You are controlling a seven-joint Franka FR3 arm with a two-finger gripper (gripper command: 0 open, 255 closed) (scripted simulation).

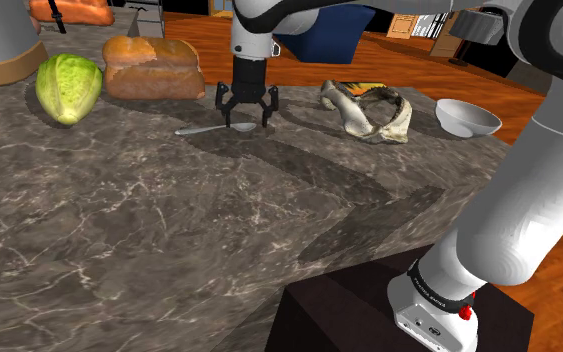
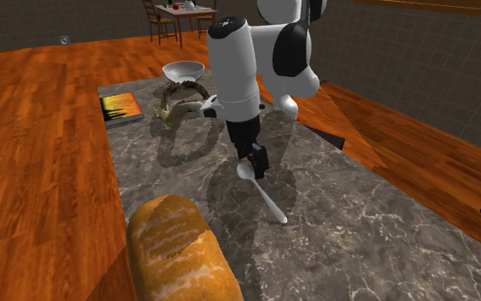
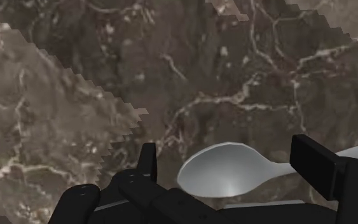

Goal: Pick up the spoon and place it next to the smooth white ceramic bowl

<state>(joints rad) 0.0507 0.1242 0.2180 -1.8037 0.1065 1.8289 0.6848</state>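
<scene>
A grey spoon (image 1: 205,129) lies flat on the dark marble counter (image 1: 119,230), its handle pointing toward the cabbage. My gripper (image 1: 246,122) points straight down over the spoon's bowl end (image 3: 225,168) and is open. In the wrist view the two fingers (image 3: 312,163) stand on either side of the spoon's bowl without touching it. From the second exterior view the spoon (image 2: 268,201) stretches from under the gripper (image 2: 255,167) toward the lower right, to the right of the bread. The white bowl (image 1: 467,117) sits at the counter's far end (image 2: 184,69), well apart from the spoon.
A green cabbage (image 1: 69,86) and a bread loaf (image 1: 154,67) lie past the spoon's handle. A tangled beige object (image 1: 369,110) rests between the spoon and the white bowl. A book (image 2: 120,107) lies at the counter's edge. The dark stand (image 1: 369,310) is at the lower right.
</scene>
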